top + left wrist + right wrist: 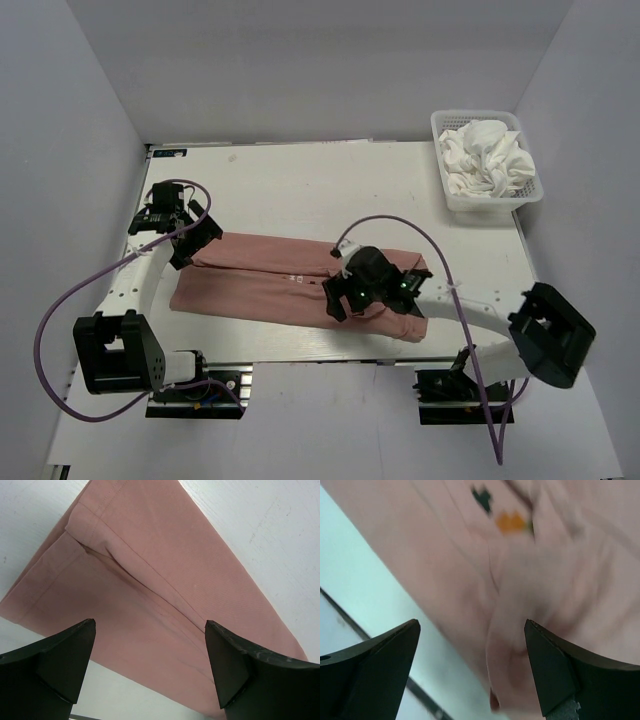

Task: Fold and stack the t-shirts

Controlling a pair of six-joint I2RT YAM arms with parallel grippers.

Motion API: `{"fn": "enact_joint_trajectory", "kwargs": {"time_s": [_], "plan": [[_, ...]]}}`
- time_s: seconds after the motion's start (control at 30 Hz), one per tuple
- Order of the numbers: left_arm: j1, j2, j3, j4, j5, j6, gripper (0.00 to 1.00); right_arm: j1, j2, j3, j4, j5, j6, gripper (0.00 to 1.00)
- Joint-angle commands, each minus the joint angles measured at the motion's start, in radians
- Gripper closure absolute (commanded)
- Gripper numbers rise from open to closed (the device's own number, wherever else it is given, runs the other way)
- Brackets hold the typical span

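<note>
A dusty pink t-shirt [260, 285] lies folded into a long strip across the near half of the table. My left gripper [192, 240] hovers open over its left end, where the left wrist view shows the pink cloth [150, 555] with hems and a fold line between the spread fingers. My right gripper [338, 295] hangs open over the strip's right part, close above the wrinkled cloth [445, 540] near its front edge. A blurred patch of the chest graphic [510, 522] shows there. Neither gripper [149, 624] [471, 623] holds anything. White t-shirts [485, 155] lie crumpled in the basket.
A white mesh basket [490, 203] stands at the table's far right corner. The white table [300, 180] is walled by grey panels on the left, back and right. Purple cables loop from both arms near the front edge.
</note>
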Motion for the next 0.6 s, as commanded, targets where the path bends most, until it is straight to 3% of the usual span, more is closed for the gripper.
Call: {"fn": "enact_joint_trajectory", "kwargs": {"time_s": [0.0, 0.33, 0.57], "plan": [[-0.002, -0.012, 0.001, 0.004, 0.008, 0.012, 0.0, -0.001, -0.139, -0.11, -0.024, -0.023, 0.11, 0.1], [-0.002, 0.029, 0.01, 0.026, 0.048, 0.012, 0.0, 0.001, -0.319, -0.279, -0.083, -0.224, 0.151, 0.1], [-0.002, 0.039, 0.019, 0.026, 0.048, 0.012, 0.0, -0.002, -0.491, -0.235, -0.162, -0.114, 0.13, 0.1]]}}
